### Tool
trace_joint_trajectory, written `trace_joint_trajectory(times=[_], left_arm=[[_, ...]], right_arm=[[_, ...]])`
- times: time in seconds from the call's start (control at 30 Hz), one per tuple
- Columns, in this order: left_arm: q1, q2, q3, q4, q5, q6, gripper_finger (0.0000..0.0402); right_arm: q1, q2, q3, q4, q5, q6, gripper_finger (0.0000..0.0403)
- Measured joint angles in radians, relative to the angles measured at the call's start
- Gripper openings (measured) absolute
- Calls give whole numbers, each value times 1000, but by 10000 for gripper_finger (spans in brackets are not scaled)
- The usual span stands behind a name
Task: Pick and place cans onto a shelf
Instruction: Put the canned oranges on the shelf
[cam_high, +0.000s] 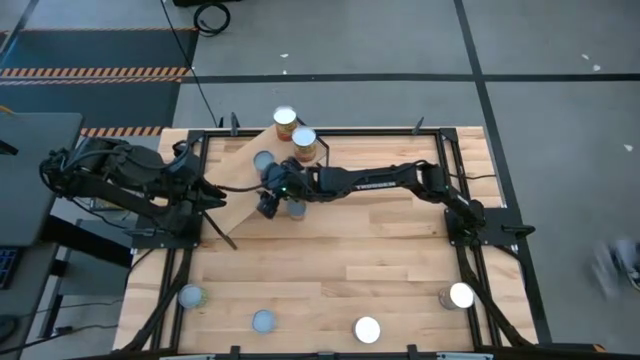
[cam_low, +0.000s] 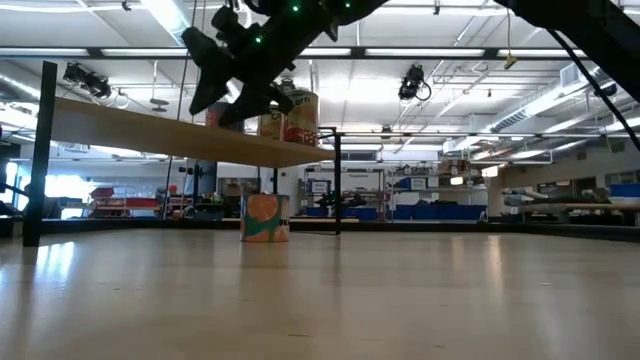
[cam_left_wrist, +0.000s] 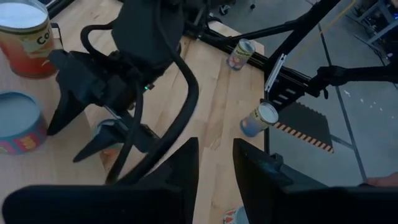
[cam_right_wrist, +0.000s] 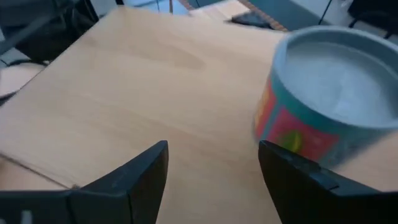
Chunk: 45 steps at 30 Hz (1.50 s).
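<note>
Three cans (cam_high: 285, 120) on shelf (cam_high: 240, 175)

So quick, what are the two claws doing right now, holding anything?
Left gripper: fingers slightly apart, holding nothing, parked at the table's left edge.
Right gripper: open, empty, over the shelf, beside a can.

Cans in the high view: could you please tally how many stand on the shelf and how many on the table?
Cans on the shelf: 3
Cans on the table: 5
Total: 8
</note>
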<state>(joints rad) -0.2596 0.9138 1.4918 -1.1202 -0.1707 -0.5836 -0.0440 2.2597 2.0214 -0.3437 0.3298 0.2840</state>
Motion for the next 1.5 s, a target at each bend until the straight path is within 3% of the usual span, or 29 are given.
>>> trace_joint_trajectory(times=[0.47,0.7,0.9,1.03,1.2,1.5], left_arm=[[0,0,0,1,0,1,105],[0,0,0,1,31,-6,105],[0,2,0,1,37,-6,105],[0,2,0,1,37,-6,105],[0,2,0,1,36,0,105],[0,2,0,-1,-20,5,105]], right_arm=[[-35,-5,3,69,15,-59,256],[69,-149,20,-251,-72,-57,255],[202,-241,-116,-314,-9,-51,255],[267,-294,-352,-150,73,32,255],[301,-324,-634,202,187,56,262],[199,-314,-848,537,193,38,363]])
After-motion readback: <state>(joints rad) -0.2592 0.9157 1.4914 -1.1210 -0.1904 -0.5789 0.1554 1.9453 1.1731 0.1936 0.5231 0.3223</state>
